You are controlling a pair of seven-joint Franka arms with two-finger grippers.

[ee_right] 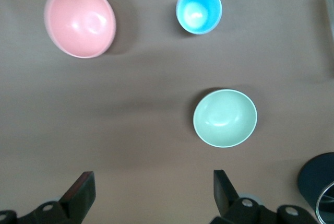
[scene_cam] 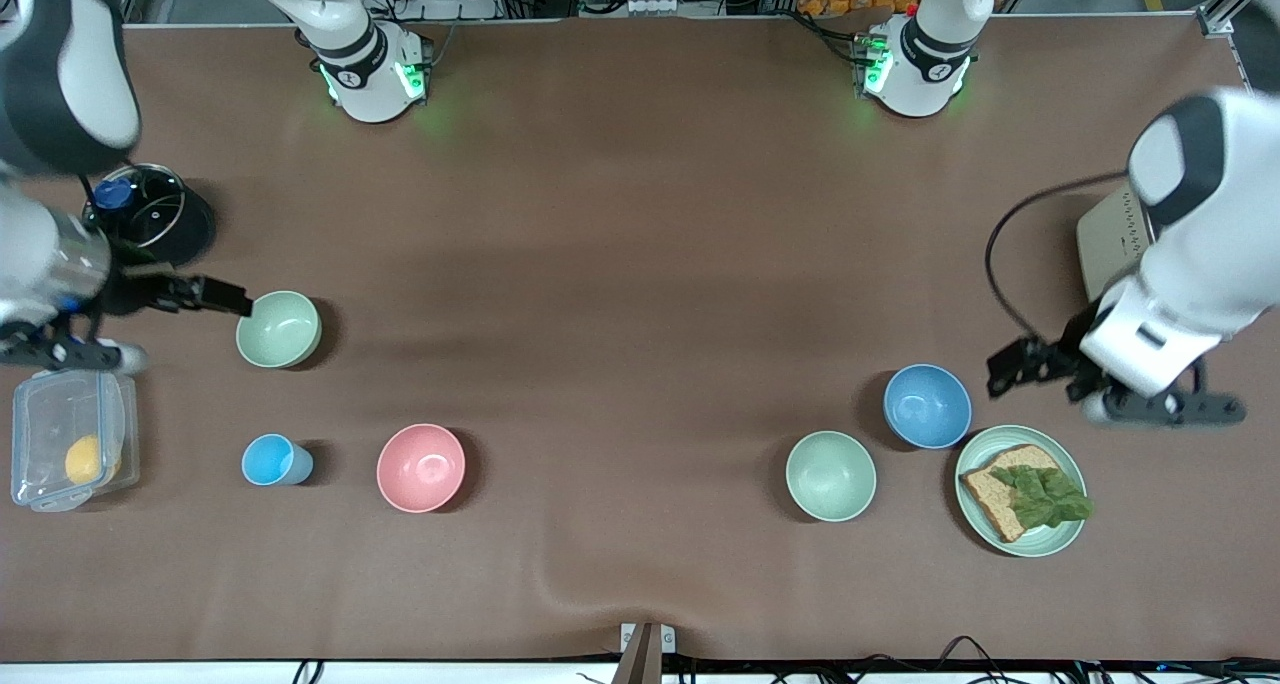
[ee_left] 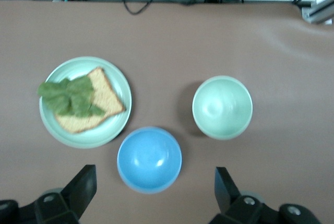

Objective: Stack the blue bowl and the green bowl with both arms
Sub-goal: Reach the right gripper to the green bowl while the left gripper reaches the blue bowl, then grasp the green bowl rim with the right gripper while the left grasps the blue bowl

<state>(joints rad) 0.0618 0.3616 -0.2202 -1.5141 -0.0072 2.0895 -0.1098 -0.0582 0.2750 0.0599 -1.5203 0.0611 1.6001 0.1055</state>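
The blue bowl point(scene_cam: 927, 405), round, matte and empty, sits upright toward the left arm's end, beside the bread plate point(scene_cam: 1068, 534). The pale green bowl point(scene_cam: 830, 475) stands just beside it, nearer the camera. Left gripper point(scene_cam: 1040, 364) and right gripper point(scene_cam: 200, 294) hang open, empty.

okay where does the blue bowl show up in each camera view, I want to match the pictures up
Front view: the blue bowl sits at the left arm's end of the table, beside the plate with bread and lettuce.
Left wrist view: the blue bowl lies between the left tool's open fingers, low in the picture.
Right wrist view: not in it.
Shared landmark: the plate with bread and lettuce beside the bowl, seen in the front and left wrist views.
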